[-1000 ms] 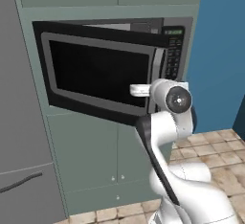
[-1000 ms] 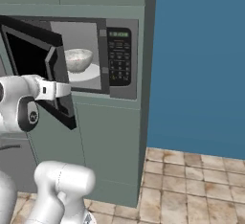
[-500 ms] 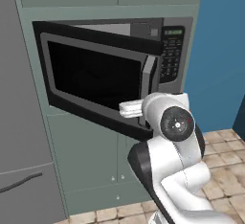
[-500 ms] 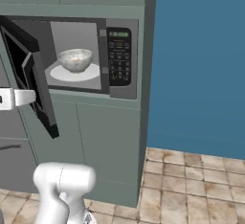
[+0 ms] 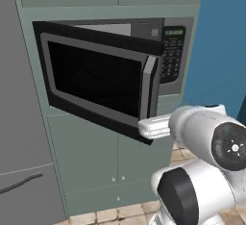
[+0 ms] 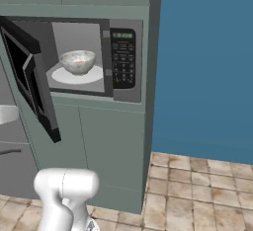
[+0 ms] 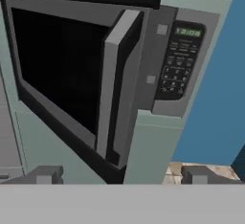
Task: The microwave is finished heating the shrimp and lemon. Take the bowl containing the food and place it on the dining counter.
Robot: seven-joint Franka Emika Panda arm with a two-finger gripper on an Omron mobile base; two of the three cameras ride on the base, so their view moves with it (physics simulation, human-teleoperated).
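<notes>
1. Gripper (image 7: 117, 175): fingertips sit wide apart at the bottom of the hand view, nothing between them; released, pointed at the free edge of the microwave door (image 7: 115, 86).
2. Versus 0.5 s ago: the arm has dropped lower and pulled back from the door; in the right base view it has nearly left the frame at the left edge. The door has swung a little wider.
3. Microwave (image 6: 123, 59): door (image 5: 96, 80) stands open, hinged at the left, cavity exposed in the right base view.
4. Bowl (image 6: 77, 61) rests on the flat white plate (image 6: 76, 75) inside the cavity; its contents are too small to make out.
5. Surroundings: grey-green cabinets (image 6: 113, 146) around the microwave, blue wall (image 6: 207, 62) right, tiled floor (image 6: 197, 190).
6. Open space lies right of the door edge, before the keypad (image 7: 177, 62).
</notes>
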